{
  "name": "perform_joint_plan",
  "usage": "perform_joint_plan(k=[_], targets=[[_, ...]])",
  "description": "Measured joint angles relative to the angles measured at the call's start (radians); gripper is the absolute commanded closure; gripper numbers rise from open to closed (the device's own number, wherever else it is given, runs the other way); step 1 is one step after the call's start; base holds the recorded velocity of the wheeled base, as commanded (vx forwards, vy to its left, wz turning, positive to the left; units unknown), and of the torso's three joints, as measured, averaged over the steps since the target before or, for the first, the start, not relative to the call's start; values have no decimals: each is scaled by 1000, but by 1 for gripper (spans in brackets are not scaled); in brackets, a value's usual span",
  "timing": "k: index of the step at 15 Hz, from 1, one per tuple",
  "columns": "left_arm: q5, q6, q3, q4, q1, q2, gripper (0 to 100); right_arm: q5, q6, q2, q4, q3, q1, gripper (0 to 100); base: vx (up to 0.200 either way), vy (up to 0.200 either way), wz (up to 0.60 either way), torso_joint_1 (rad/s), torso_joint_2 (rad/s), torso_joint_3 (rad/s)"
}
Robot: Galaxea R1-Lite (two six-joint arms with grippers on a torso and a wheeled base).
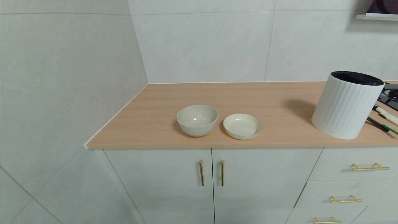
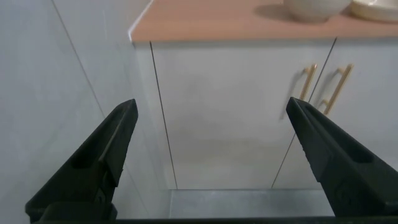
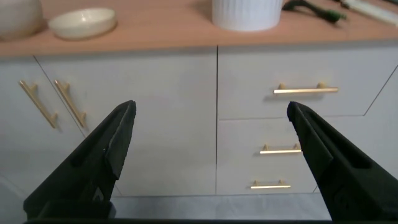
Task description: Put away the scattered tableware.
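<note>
A deep grey-white bowl [image 1: 197, 119] and a shallow cream dish [image 1: 242, 125] sit side by side near the front edge of the wooden countertop [image 1: 248, 96]. Both also appear in the wrist views, the bowl [image 2: 314, 9] and the dish [image 3: 82, 22]. My left gripper [image 2: 211, 112] hangs open below counter height, facing the left cabinet door. At the same low height my right gripper [image 3: 211, 115] is open in front of the cabinet and drawers. Neither holds anything.
A tall white ribbed container [image 1: 346, 104] stands on the right of the counter, with utensils [image 1: 384, 119] lying beside it. Two cabinet doors with gold handles [image 1: 201, 172] are shut below; drawers [image 1: 370, 168] are to the right. Tiled walls close the left and back.
</note>
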Motion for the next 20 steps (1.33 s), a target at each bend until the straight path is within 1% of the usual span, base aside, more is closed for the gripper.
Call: perform_joint_plan(k=[12, 17, 20], targets=[[0, 0, 0, 1, 0, 0, 0, 0, 1, 0, 0, 0, 0, 0, 0, 0, 0, -187, 477, 292], [0, 0, 0, 0, 0, 0, 0, 0, 1, 0, 0, 0, 0, 0, 0, 0, 0, -128, 455, 319], [0, 0, 0, 1, 0, 0, 0, 0, 1, 0, 0, 0, 0, 0, 0, 0, 0, -49, 209, 129]])
